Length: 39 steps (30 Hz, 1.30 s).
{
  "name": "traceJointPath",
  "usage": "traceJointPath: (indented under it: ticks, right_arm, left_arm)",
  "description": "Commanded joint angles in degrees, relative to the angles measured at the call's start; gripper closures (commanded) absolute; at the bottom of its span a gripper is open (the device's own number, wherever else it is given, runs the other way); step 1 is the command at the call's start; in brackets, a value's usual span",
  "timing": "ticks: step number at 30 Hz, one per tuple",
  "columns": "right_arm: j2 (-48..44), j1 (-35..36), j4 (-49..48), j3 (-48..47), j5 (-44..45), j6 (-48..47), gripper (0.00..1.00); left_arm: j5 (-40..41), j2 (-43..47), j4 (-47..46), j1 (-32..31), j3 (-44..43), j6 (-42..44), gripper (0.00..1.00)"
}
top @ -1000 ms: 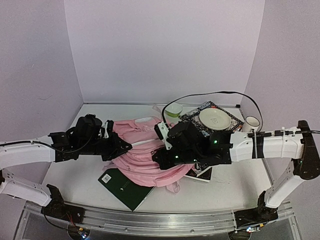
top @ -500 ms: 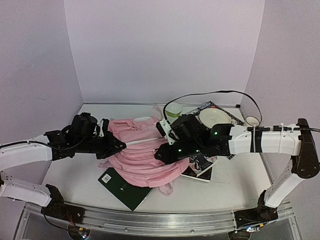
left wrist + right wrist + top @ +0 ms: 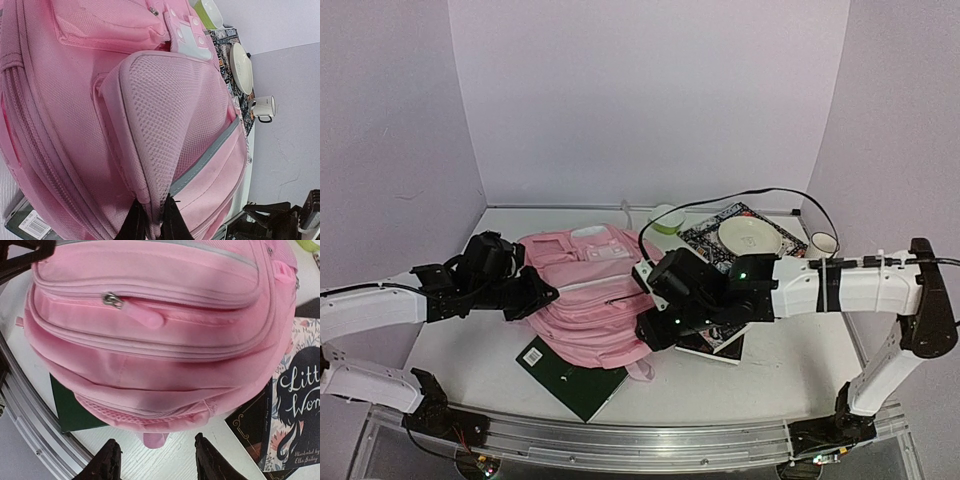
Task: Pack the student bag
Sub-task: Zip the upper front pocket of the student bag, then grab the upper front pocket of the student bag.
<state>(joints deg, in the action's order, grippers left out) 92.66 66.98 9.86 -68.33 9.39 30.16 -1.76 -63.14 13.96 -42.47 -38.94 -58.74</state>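
The pink student bag lies in the middle of the table, front pockets up; it fills the left wrist view and the right wrist view. My left gripper is at the bag's left side, shut on a fold of its mesh side pocket. My right gripper is at the bag's near right edge, open and empty, with its fingers apart over the table beside the bag's small pink loop. A zip pull shows on the bag's shut front zip.
A dark green book lies partly under the bag's near edge. A dark illustrated book lies right of the bag. At the back right are a patterned book with a cream plate, a green-and-white cup and a white mug.
The bag has been drawn flatter and leftward, so its front pocket patches now face up. My right gripper has moved down to the bag's near edge. The left gripper keeps its hold.
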Motion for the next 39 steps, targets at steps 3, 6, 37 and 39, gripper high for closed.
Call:
traceJointPath:
  ticks: [3,6,37,39]
  right_arm:
    - [3.5,-1.3,-1.8,-4.0,3.7,-12.3,0.49]
    - [4.9,-3.7,-7.1,-3.4,-1.6,-14.2,0.47]
    - [15.7,-7.7,-25.7,-7.0,-20.3,-15.3,0.58]
    - [16.0,-7.7,-26.1,-7.1,-20.4,-15.2,0.62]
  left_arm:
    - [2.1,0.9,-5.1,-0.2,-0.9,0.2,1.0]
    - [1.9,0.8,-5.1,-0.2,-0.9,0.5,1.0]
    - [-2.3,0.9,-5.4,-0.9,-0.3,1.7,1.0]
    - [-2.4,0.7,-5.4,-0.9,-0.3,1.6,1.0]
